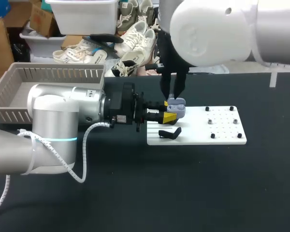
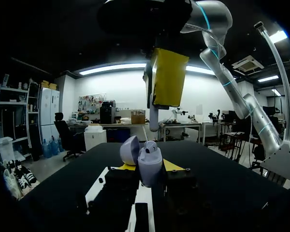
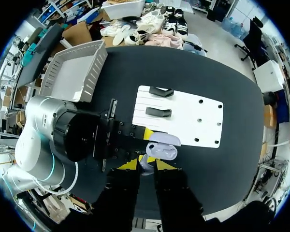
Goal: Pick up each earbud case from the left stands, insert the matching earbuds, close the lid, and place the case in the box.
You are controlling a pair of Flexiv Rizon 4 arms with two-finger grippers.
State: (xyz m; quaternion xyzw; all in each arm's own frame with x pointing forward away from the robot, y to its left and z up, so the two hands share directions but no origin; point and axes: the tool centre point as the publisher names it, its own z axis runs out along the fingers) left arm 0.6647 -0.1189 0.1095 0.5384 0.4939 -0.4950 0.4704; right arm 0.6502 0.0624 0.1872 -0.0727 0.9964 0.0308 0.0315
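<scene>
The left gripper (image 1: 168, 110) is clamping the open lavender earbud case (image 1: 178, 106) mid-frame, at the white board's (image 1: 222, 137) left edge. The right gripper (image 1: 173, 96) is hovering just above; it is pinching an earbud. Earbud insertion seems to be in hand, and the next move calls for a straight descent into the socket.

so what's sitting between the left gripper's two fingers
The earbud case, lid open, gripped from both sides by the left gripper; clearest in the left wrist view.
</scene>
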